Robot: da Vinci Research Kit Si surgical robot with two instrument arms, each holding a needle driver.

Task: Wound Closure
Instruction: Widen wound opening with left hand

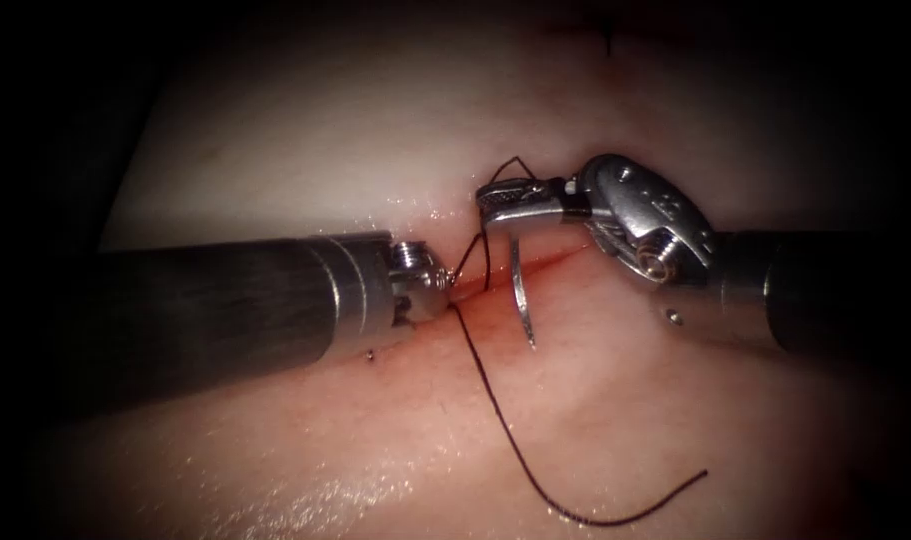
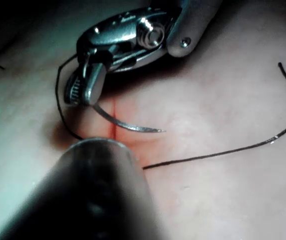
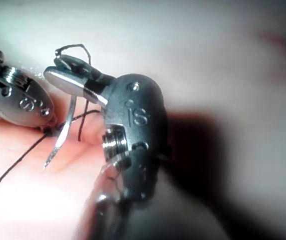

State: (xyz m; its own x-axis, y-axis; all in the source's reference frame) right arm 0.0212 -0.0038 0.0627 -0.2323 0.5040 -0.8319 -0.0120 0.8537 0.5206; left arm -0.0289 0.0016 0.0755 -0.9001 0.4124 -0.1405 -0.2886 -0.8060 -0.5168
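Note:
The right tool [image 1: 487,200] is shut on the curved needle [image 1: 520,290] close to its thread end. The needle hangs free above the tissue [image 1: 675,420], tip down over the cut [image 1: 555,262], and is not in the tissue. It also shows under the right tool [image 2: 75,95] as the needle [image 2: 127,125], and again as the needle [image 3: 62,132] below the right tool [image 3: 55,67]. The left tool [image 1: 447,292] has its tip at the left end of the cut, where the dark thread [image 1: 505,430] meets it. From there the thread trails in a long loop toward me.
Red fluid [image 1: 495,310] stains the tissue along the cut. A short dark thread end [image 1: 608,40] stands in the tissue at the far edge. The left tool's shaft [image 2: 102,190] covers its own tip. The free thread [image 2: 223,152] lies slack on the right side.

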